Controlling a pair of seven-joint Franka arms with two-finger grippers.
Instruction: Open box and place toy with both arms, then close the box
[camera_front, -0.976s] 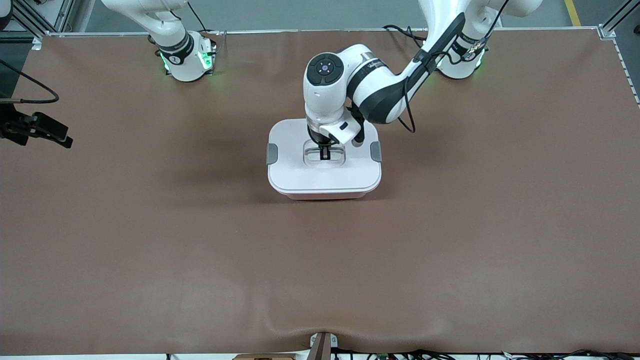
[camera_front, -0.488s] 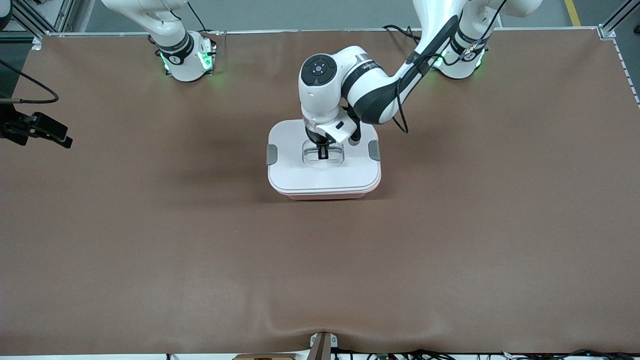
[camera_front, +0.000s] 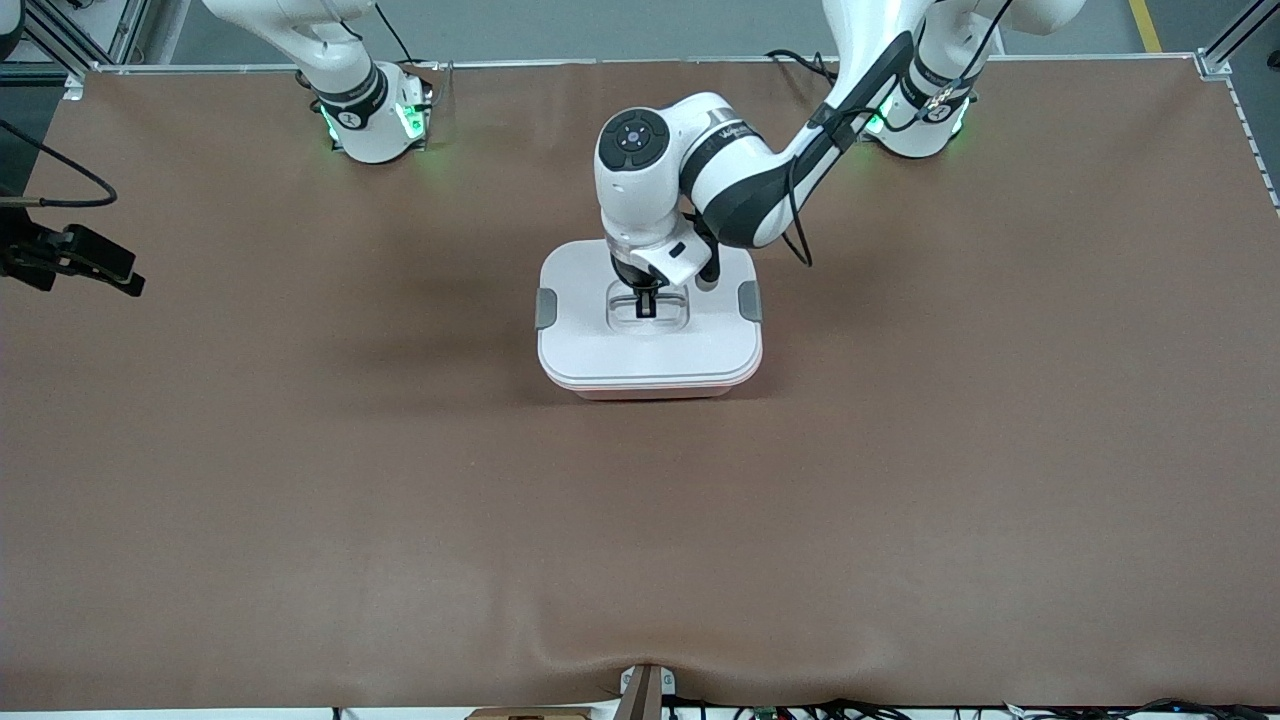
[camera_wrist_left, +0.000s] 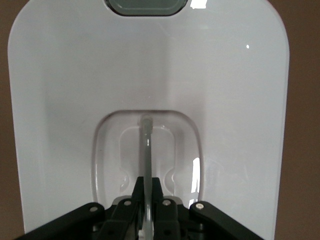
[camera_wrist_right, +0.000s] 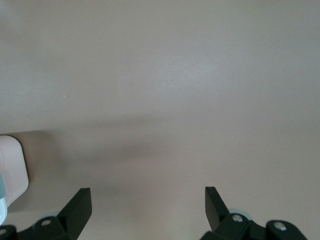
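The box (camera_front: 650, 392) stands mid-table, its pale pink body under a white lid (camera_front: 600, 345) with grey clips (camera_front: 545, 308) at both ends. My left gripper (camera_front: 647, 305) reaches down into the lid's recessed centre and is shut on the thin upright handle (camera_wrist_left: 146, 145). In the left wrist view its fingers (camera_wrist_left: 148, 182) pinch that handle from both sides, with the lid (camera_wrist_left: 225, 100) spread below. My right gripper (camera_wrist_right: 147, 200) is open and empty over bare table, by the right arm's end (camera_front: 100, 268). The toy is not in view.
Brown mat (camera_front: 640, 530) covers the whole table. A pale corner, seemingly of the box (camera_wrist_right: 11, 172), shows at the edge of the right wrist view. One grey clip (camera_wrist_left: 145, 6) shows in the left wrist view. The arm bases (camera_front: 375, 115) stand along the table's back edge.
The left arm's wrist has shifted slightly toward the right arm's end, still shut on the handle. The lid has not shifted with it. The right arm has not moved.
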